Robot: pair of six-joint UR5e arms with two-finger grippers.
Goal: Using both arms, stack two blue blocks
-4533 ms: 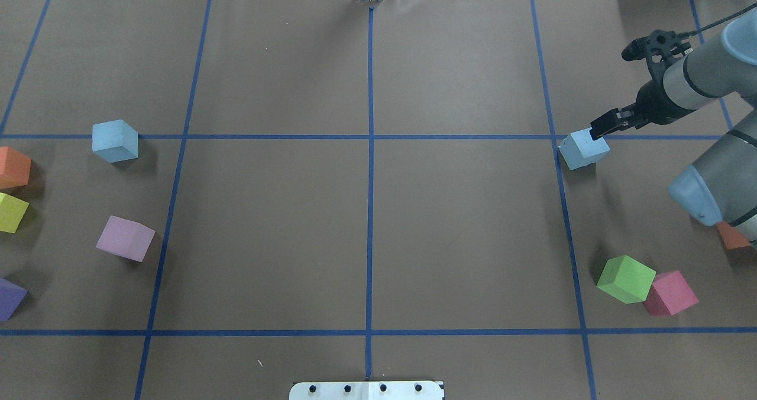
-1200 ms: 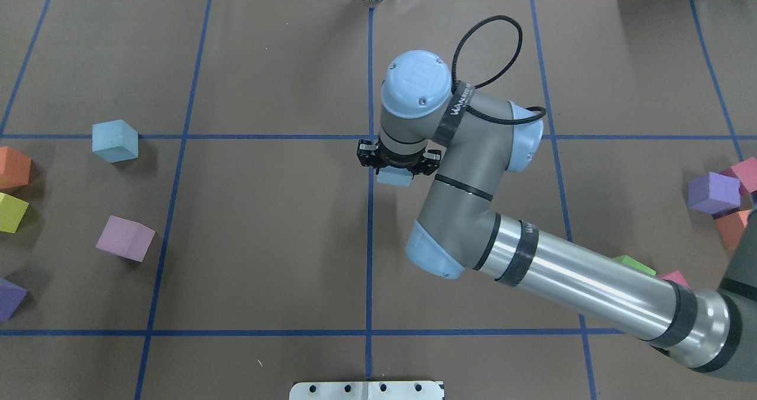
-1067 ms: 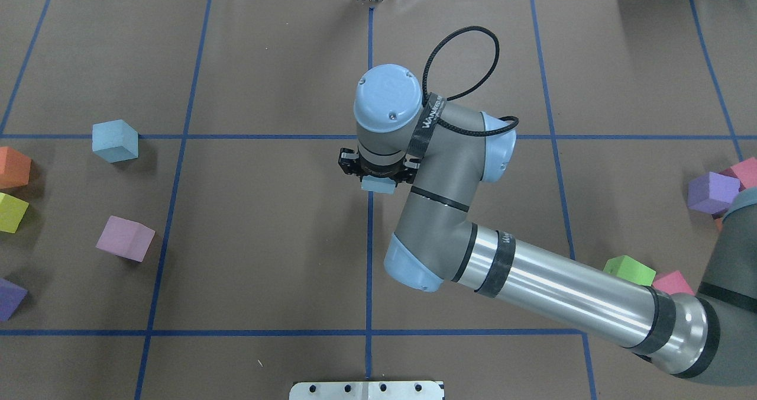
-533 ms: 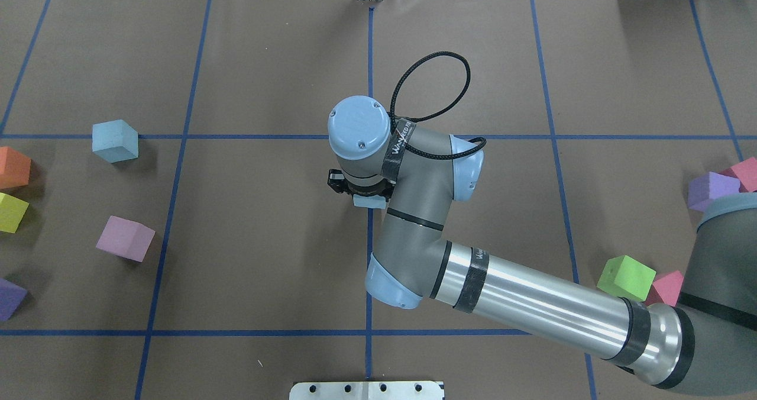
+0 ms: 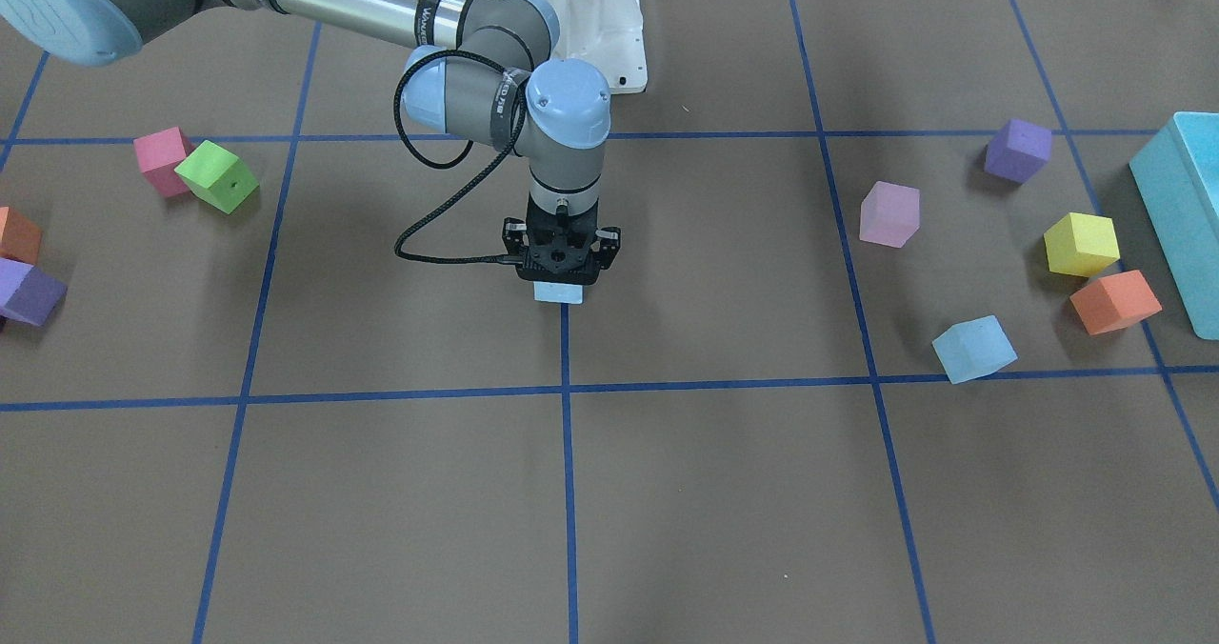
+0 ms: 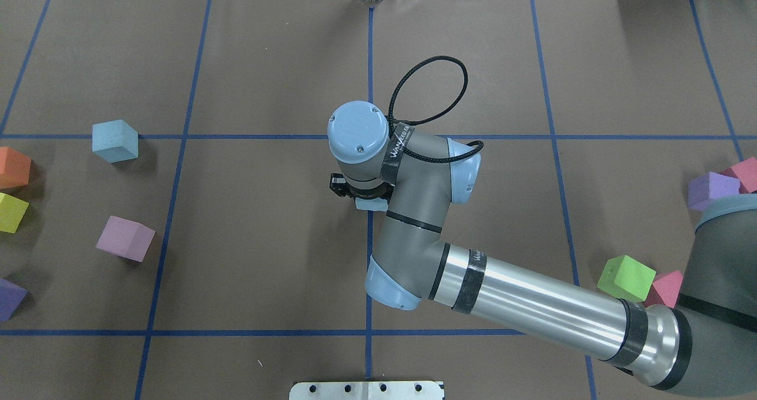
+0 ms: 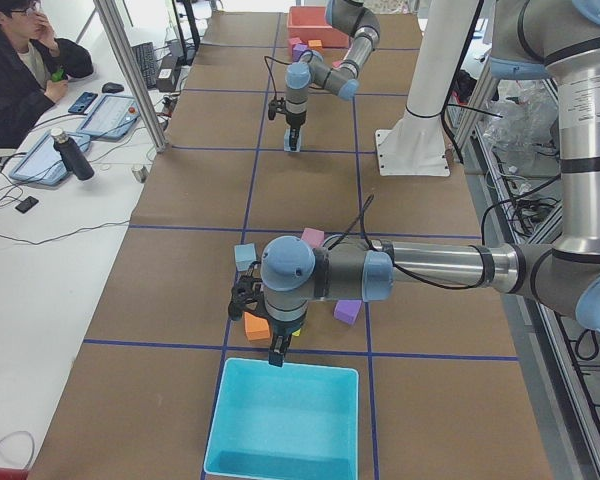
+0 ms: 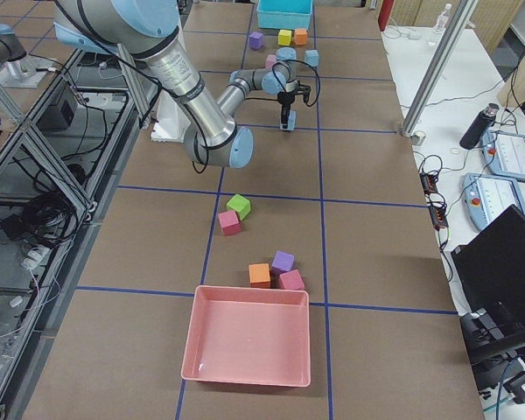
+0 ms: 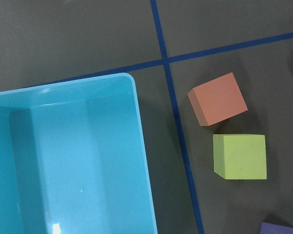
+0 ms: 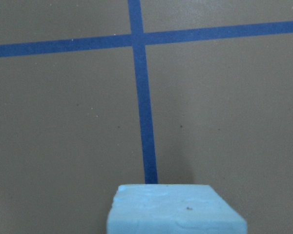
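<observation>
My right gripper (image 5: 562, 268) points straight down at the table's middle and is opening around a pale blue block (image 5: 559, 291). It is letting go of the block low on the blue centre line (image 6: 371, 204). The right wrist view shows the block's top edge (image 10: 176, 209) close over the tape. The other blue block (image 6: 115, 141) rests alone at the far left, near the cross line (image 5: 973, 349). My left gripper (image 7: 278, 350) shows only in the exterior left view, hanging over the rim of the teal box. I cannot tell whether it is open or shut.
The teal box (image 9: 63, 161) lies at the left end with orange (image 6: 12, 167), yellow (image 6: 10, 212), lilac (image 6: 125, 238) and purple (image 6: 9, 298) cubes near it. Green (image 6: 626, 277), pink (image 6: 665, 287) and purple (image 6: 709, 190) cubes lie at the right. A pink tray (image 8: 245, 341) sits beyond.
My right gripper took the blue block from the right side and carried it left to the centre line. In the last half second it only settled slightly.
</observation>
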